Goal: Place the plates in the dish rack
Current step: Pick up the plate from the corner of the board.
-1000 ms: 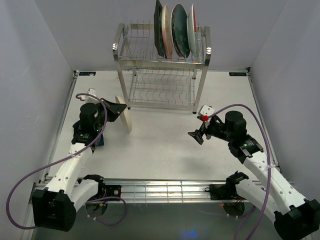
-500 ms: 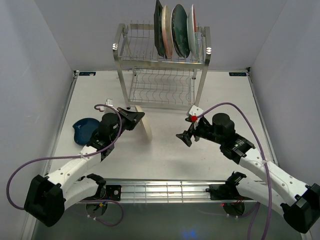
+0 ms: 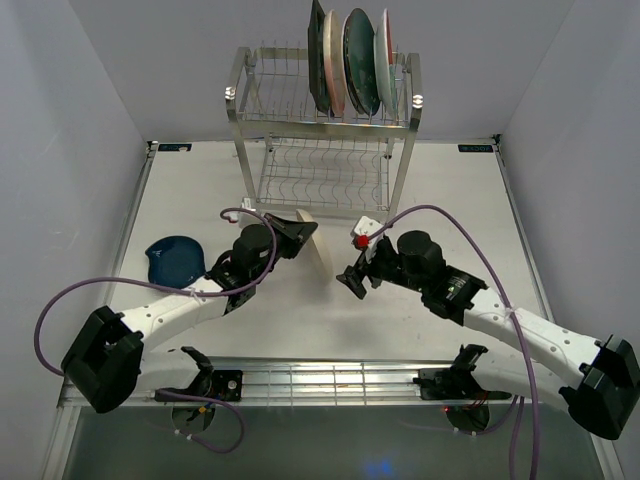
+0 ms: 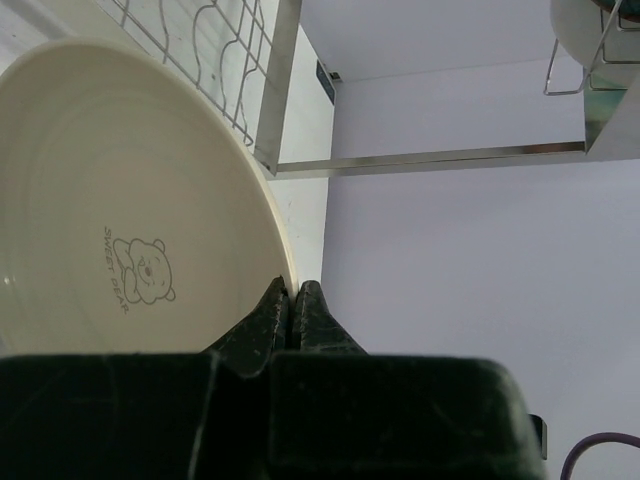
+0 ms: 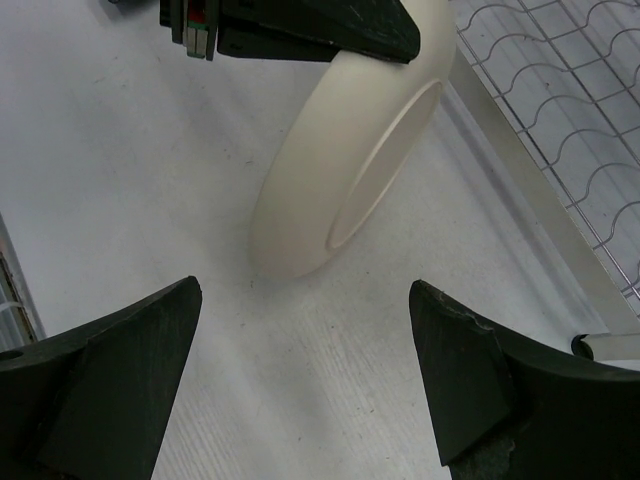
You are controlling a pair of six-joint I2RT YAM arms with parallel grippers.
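My left gripper (image 3: 303, 229) is shut on the rim of a cream plate (image 3: 318, 247), holding it on edge above the table, in front of the dish rack (image 3: 325, 125). The left wrist view shows the plate's face (image 4: 120, 230) with a small bear print, and the closed fingers (image 4: 295, 305) pinching its edge. My right gripper (image 3: 348, 280) stands open just right of the plate; its wrist view shows the plate's underside (image 5: 340, 170) ahead of the fingertips, apart from them. Several plates (image 3: 350, 60) stand upright in the rack's top tier. A dark blue plate (image 3: 176, 258) lies on the table at the left.
The rack's lower tier (image 3: 322, 178) has bare wire slots, seen close in the right wrist view (image 5: 570, 110). Grey walls close in the table on three sides. A metal rail (image 3: 320, 380) runs along the near edge between the arm bases.
My left gripper has carried the cream plate rightward from the left side to the table's middle, uncovering the dark blue plate. My right gripper has moved left toward the plate, still open.
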